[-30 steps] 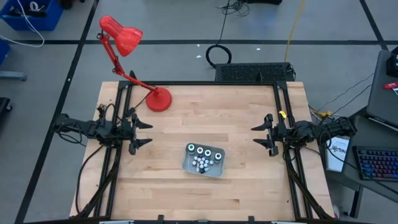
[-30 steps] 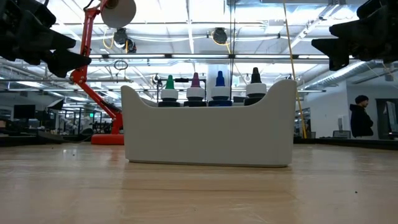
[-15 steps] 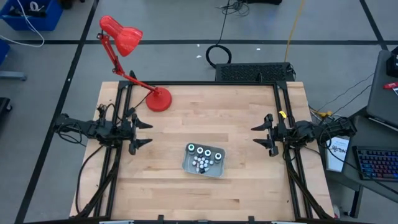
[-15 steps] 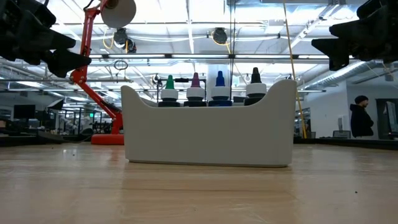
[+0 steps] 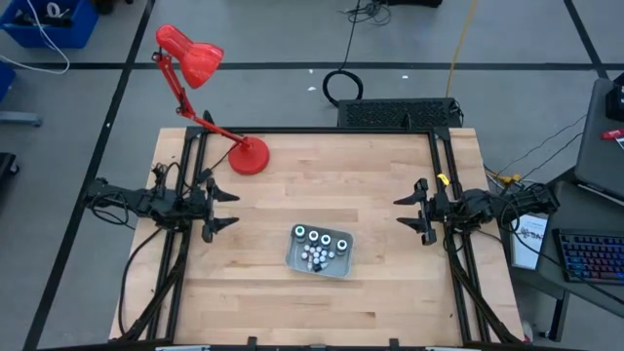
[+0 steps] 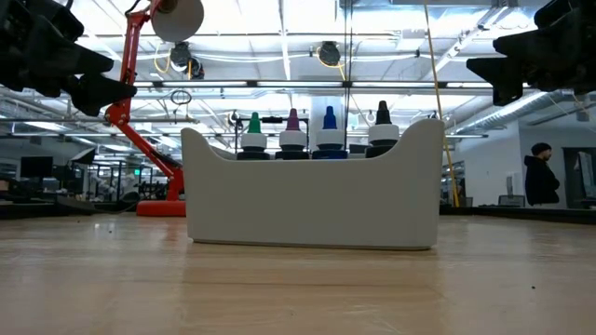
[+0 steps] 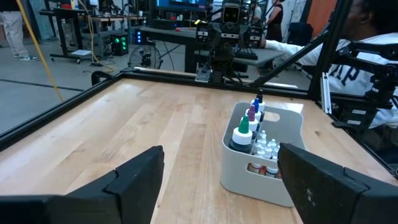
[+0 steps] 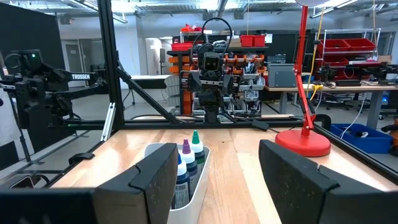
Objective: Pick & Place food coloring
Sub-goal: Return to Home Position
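Standing white-capped food coloring (image 5: 320, 250) in grey bin (image 6: 312, 200) (left hand (image 5: 234, 210), right hand (image 5: 398, 214) spread, empty)

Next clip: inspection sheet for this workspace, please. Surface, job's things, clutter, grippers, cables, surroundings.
Surface: wooden table, no spills seen.
Job's things: four large bottles upright in a row and small vials, all inside the gray bin.
Clutter: red lamp on the table's far left.
Grippers: left gripper and right gripper open, empty, parked at opposite table edges.
Cables: black coil and yellow cable on the floor.
Surroundings: keyboard off-table; person in the background.
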Available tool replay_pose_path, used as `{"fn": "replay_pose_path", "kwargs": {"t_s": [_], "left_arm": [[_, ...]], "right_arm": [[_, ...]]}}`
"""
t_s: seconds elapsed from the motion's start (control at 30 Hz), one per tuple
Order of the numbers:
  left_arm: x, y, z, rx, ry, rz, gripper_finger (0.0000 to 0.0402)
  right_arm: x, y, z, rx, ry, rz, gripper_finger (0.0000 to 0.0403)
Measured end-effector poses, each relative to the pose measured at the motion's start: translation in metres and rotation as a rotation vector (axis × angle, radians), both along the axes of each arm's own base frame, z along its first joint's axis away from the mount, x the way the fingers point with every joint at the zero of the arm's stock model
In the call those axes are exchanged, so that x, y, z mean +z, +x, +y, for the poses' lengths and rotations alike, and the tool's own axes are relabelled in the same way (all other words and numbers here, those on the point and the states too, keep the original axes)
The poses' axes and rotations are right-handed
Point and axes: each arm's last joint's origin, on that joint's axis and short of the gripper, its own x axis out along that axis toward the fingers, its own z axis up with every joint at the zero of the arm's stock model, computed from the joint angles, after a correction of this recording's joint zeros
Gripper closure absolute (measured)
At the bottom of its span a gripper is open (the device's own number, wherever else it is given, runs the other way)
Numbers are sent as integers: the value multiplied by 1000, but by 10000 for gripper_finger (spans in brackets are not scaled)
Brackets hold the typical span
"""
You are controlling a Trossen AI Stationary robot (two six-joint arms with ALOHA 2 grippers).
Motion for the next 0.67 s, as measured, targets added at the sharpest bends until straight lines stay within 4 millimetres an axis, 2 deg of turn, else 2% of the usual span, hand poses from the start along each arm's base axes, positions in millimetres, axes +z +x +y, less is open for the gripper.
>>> {"fn": "replay_pose_path", "kwargs": {"t_s": [0.33,0.67], "left_arm": [[0,0,0,0,0,0,83],[0,0,0,0,0,0,93]], "right_arm": [[0,0,0,0,0,0,190],[0,0,0,0,0,0,190]]}}
